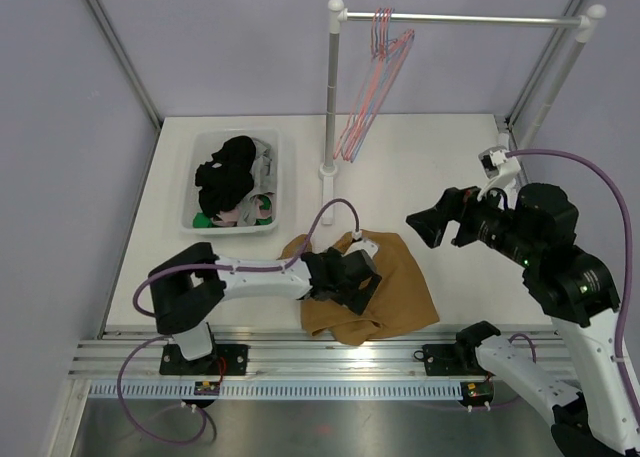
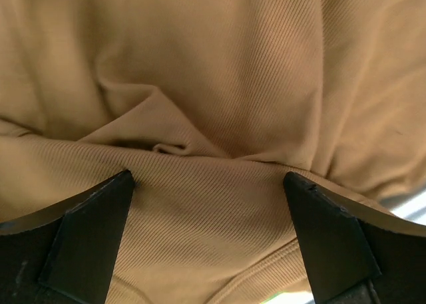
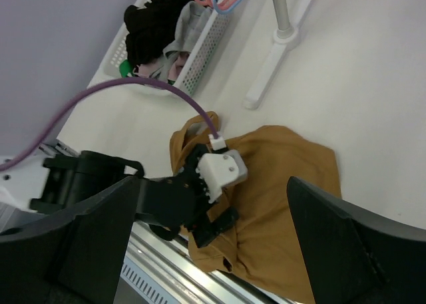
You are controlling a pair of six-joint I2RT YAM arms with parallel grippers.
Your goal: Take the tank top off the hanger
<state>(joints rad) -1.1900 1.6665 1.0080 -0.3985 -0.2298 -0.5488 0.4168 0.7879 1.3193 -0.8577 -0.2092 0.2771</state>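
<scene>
The tan ribbed tank top (image 1: pixel 395 292) lies crumpled flat on the table near the front edge; no hanger shows in it. My left gripper (image 1: pixel 352 285) is low over its left part, jaws wide open. In the left wrist view (image 2: pixel 210 184) the fabric (image 2: pixel 219 84) fills the frame with a fold between the two fingers (image 2: pixel 86 231), and nothing is clamped. My right gripper (image 1: pixel 428 227) is open and empty, raised above the table right of the top. Its view looks down on the tank top (image 3: pixel 293 184) and the left gripper (image 3: pixel 216 204).
Several empty pink and blue hangers (image 1: pixel 378 72) hang on the white rack rail (image 1: pixel 470 19); the rack post foot (image 1: pixel 327 172) stands behind the top. A white bin (image 1: pixel 268 192) of dark clothes sits at the back left. The metal rail (image 1: pixel 300 352) runs along the front edge.
</scene>
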